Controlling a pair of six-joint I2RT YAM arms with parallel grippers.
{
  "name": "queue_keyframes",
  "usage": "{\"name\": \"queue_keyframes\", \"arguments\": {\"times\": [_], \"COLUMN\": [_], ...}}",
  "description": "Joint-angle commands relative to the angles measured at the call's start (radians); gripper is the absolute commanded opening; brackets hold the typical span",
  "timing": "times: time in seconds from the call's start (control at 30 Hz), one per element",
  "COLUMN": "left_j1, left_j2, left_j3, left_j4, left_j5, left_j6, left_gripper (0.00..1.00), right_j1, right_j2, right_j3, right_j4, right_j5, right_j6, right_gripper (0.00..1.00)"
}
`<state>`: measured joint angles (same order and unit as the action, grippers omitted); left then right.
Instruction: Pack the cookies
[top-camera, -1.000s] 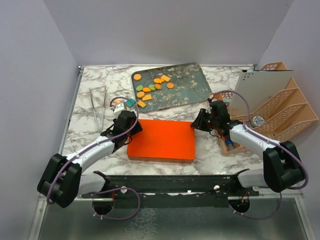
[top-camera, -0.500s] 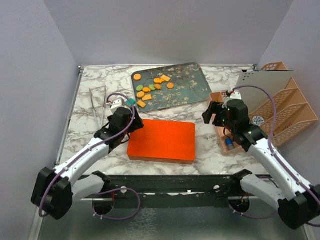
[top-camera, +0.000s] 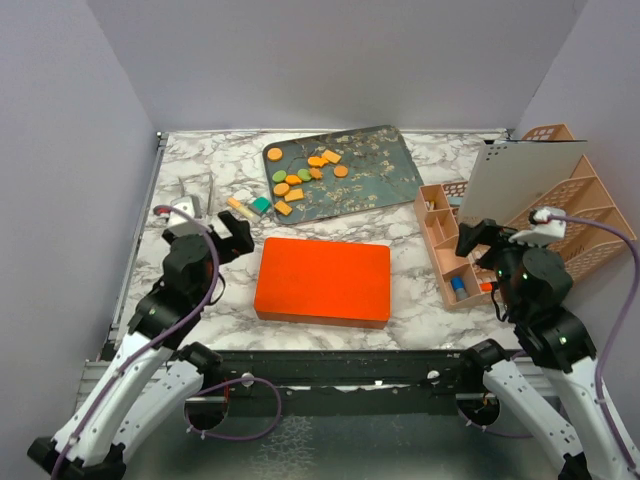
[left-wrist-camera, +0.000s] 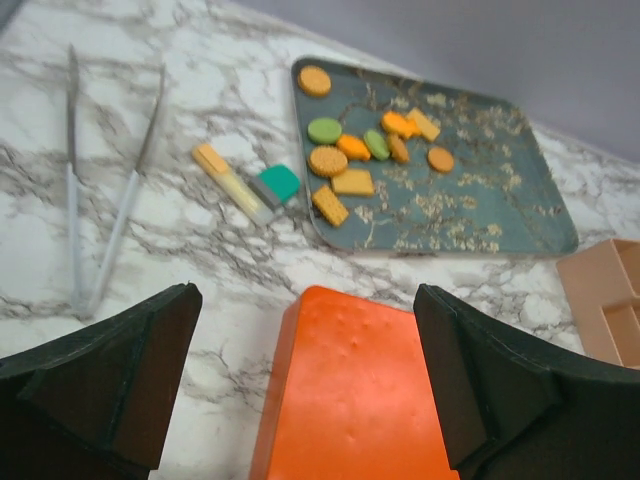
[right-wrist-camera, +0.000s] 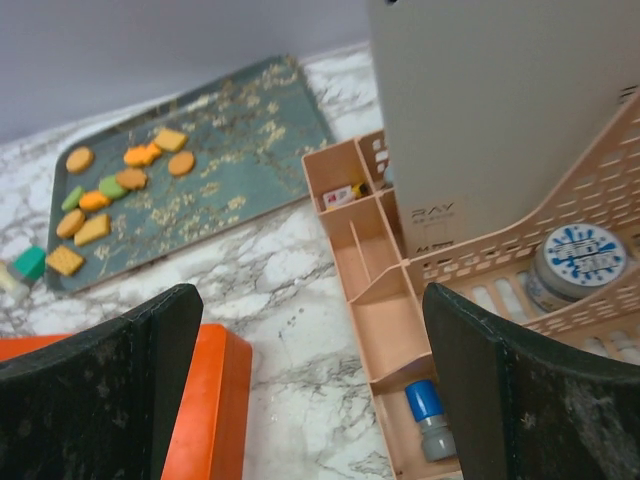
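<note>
The cookies (top-camera: 300, 175) (left-wrist-camera: 350, 160) (right-wrist-camera: 110, 185), orange rounds and squares with a few green ovals, lie on the left part of a teal floral tray (top-camera: 375, 170) (left-wrist-camera: 480, 190) (right-wrist-camera: 240, 130) at the back. A closed orange box (top-camera: 322, 282) (left-wrist-camera: 360, 400) (right-wrist-camera: 215, 400) sits in the middle of the marble table. My left gripper (top-camera: 215, 238) (left-wrist-camera: 305, 293) hangs open, raised to the left of the box, with nothing in it. To the box's right, over the peach organiser, my right gripper (top-camera: 488, 240) (right-wrist-camera: 312, 290) is also open and empty.
Metal tongs (top-camera: 195, 205) (left-wrist-camera: 72, 180) lie at the left. Teal and yellow blocks (top-camera: 255, 205) (left-wrist-camera: 275, 183) sit beside the tray. A peach compartment organiser (top-camera: 440, 250) (right-wrist-camera: 385, 300) holds a blue-capped bottle (right-wrist-camera: 425, 400). A peach file rack (top-camera: 575, 215) with a white board (top-camera: 520, 175) stands on the right.
Both grippers have drawn back from the orange box's two ends, risen and opened wide. The box stays where it was.
</note>
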<state>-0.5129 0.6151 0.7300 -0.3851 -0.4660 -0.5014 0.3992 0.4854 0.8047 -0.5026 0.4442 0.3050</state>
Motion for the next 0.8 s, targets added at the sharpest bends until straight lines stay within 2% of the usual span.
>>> {"name": "queue_keyframes", "arguments": {"times": [0.0,0.37,0.77], "left_j1": [0.001,0.001,0.001], "left_j2": [-0.189,-0.559,-0.590], "left_j3": [0.011,-0.118,-0.156], "left_j4": [-0.035,0.026,0.065], "left_j5": [-0.115,-0.187,-0.149], "left_j6": [0.144,0.244,0.265], "left_gripper": [0.99,0.99,0.99], "right_j1": [0.003,0.004,0.003], "right_j2": [-0.131,-0.363,-0.389], "right_j3": [0.000,-0.076,-0.089], "right_j4": [-0.056,-0.116,-0.123], "right_j5": [0.127,0.164,0.183], "right_j6": [-0.048,-0.033,-0.027], "right_gripper": [1.00,1.00,1.00]}}
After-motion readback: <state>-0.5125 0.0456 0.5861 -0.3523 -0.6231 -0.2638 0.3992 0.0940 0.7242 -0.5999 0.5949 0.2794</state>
